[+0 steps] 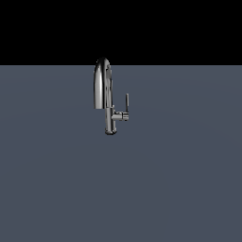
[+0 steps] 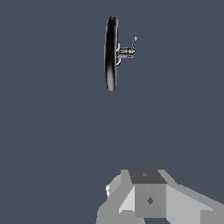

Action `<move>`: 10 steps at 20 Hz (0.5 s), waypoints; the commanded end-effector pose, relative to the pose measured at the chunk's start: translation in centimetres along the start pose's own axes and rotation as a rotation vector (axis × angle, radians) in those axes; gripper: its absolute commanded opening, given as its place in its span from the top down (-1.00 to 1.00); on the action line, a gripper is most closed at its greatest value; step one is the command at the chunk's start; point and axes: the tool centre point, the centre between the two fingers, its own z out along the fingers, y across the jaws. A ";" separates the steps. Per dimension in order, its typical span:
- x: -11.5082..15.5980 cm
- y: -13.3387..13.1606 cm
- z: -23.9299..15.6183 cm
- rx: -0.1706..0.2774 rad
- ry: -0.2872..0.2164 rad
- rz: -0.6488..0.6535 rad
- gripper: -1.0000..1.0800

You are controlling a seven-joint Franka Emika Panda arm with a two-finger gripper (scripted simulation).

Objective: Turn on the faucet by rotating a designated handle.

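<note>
Chrome: one faucet [image 1: 103, 90], one dark upright handle [image 1: 126, 101].

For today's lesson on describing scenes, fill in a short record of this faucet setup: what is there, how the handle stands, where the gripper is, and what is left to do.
faucet: chrome, arched gooseneck spout, upright on a plain grey surface
handle: thin dark lever, pointing up, on a side stub on the exterior view's right of the stem
gripper: only part of its grey body shows in the wrist view; fingers not seen
contact: none, gripper body well apart from the faucet
task state: handle untouched
</note>
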 end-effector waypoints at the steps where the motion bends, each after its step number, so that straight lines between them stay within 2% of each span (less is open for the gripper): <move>1: 0.9 -0.1 0.1 0.020 -0.020 0.022 1.00; 10: 5.6 -0.2 1.1 0.132 -0.124 0.140 1.00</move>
